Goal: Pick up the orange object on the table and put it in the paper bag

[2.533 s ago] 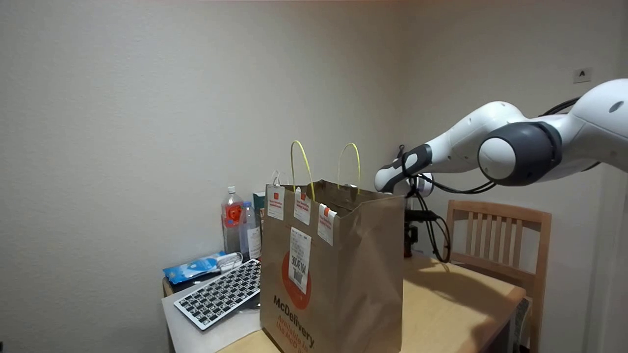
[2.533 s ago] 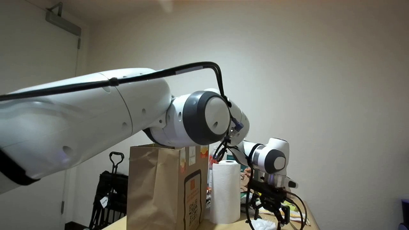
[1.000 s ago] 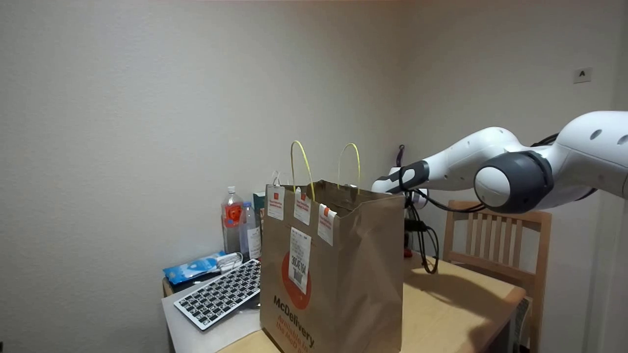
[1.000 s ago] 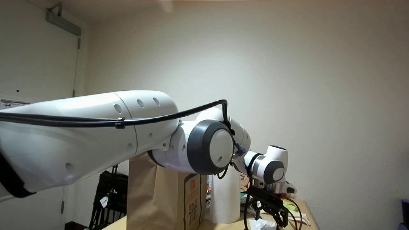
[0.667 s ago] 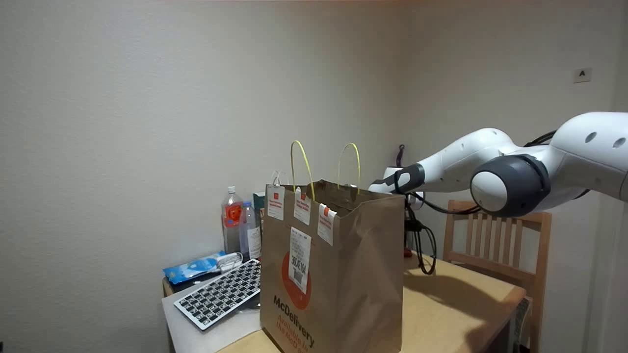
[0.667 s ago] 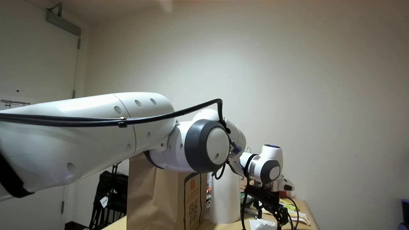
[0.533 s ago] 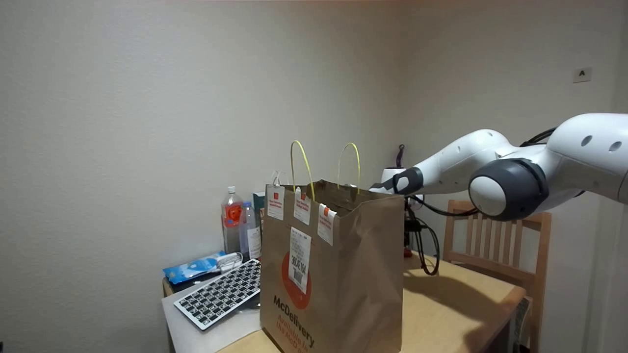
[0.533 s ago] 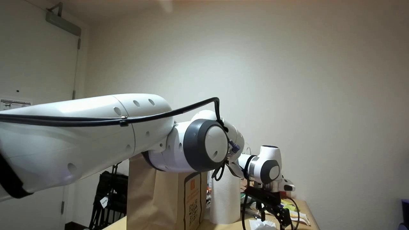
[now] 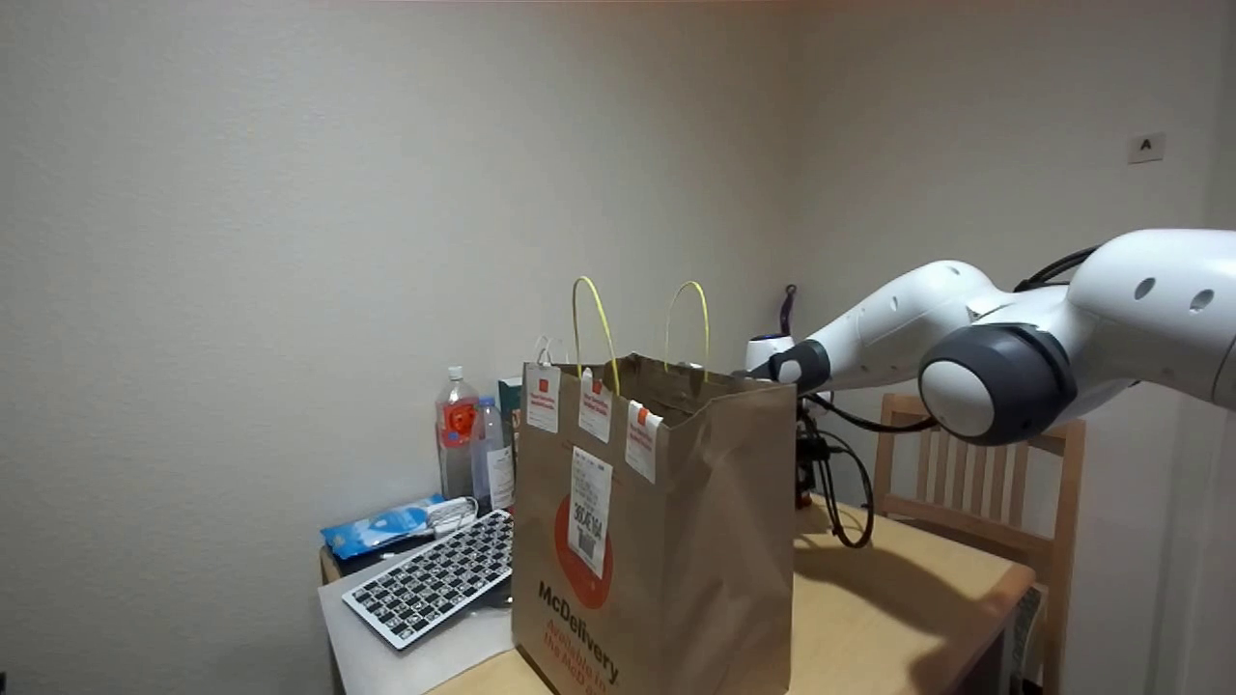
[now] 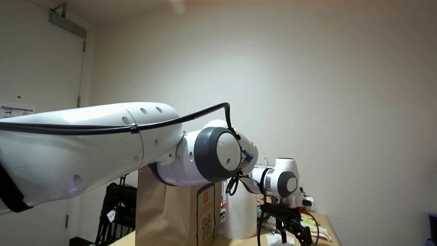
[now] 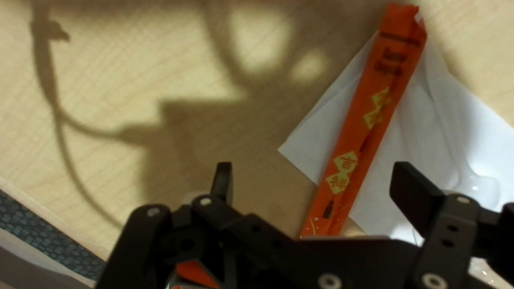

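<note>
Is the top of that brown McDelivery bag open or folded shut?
Open: in an exterior view, the McDelivery paper bag gapes at the top, and part of its inner wall shows.

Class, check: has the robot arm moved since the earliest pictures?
Yes, the robot arm has moved down: in an exterior view, its dark joint, at first above the chair's top rail, now hides part of it.

From here I read "McDelivery" on the bag [image 9: 657, 541], "A" on the wall sign [image 9: 1146, 148], "吉祥" on the packet [image 11: 366, 124].
</note>
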